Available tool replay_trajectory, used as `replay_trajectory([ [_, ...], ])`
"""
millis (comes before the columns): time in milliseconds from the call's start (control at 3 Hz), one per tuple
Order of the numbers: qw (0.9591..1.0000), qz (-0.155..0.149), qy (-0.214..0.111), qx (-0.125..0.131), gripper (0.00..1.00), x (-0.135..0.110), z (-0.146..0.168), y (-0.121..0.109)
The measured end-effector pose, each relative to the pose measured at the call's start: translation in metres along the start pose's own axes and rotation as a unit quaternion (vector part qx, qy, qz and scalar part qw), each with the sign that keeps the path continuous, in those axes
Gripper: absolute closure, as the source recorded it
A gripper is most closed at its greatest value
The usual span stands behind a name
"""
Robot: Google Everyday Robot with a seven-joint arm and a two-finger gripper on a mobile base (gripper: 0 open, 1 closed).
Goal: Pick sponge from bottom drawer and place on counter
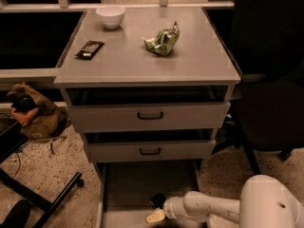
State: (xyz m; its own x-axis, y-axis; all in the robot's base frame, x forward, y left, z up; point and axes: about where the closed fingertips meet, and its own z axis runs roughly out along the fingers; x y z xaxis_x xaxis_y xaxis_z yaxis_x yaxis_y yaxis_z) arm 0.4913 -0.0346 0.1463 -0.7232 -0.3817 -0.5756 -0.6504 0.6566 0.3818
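The bottom drawer (142,182) is pulled open below the two upper drawers and shows its flat grey floor. My arm reaches in from the lower right, and my gripper (157,212) is low over the front of the drawer floor. A small dark pad (157,199), apparently the sponge, lies right at the gripper's tip. A pale yellowish piece (155,217) shows just below it. I cannot tell if the sponge is held. The counter (128,56) is the light grey cabinet top above.
On the counter are a white bowl (110,16) at the back left, a black wrapped bar (90,49) at the left and a crumpled green snack bag (163,40). A dark chair (266,113) stands at the right. A brown bag (33,115) and black chair legs (42,194) are on the floor at the left.
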Motion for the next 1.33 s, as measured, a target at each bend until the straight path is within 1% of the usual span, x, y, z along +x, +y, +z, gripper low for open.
replay_trajectory([
  [333,0.9997,-0.004,-0.009,-0.020,0.00,-0.0016,0.0342,0.0132],
  [667,0.9997,-0.008,-0.010,-0.020,0.00,-0.0035,0.0381,0.0150],
  [1000,0.9997,-0.008,-0.010,-0.020,0.18,-0.0035,0.0381,0.0150],
  [1333,0.9997,-0.008,-0.010,-0.020,0.41,-0.0035,0.0381,0.0151],
])
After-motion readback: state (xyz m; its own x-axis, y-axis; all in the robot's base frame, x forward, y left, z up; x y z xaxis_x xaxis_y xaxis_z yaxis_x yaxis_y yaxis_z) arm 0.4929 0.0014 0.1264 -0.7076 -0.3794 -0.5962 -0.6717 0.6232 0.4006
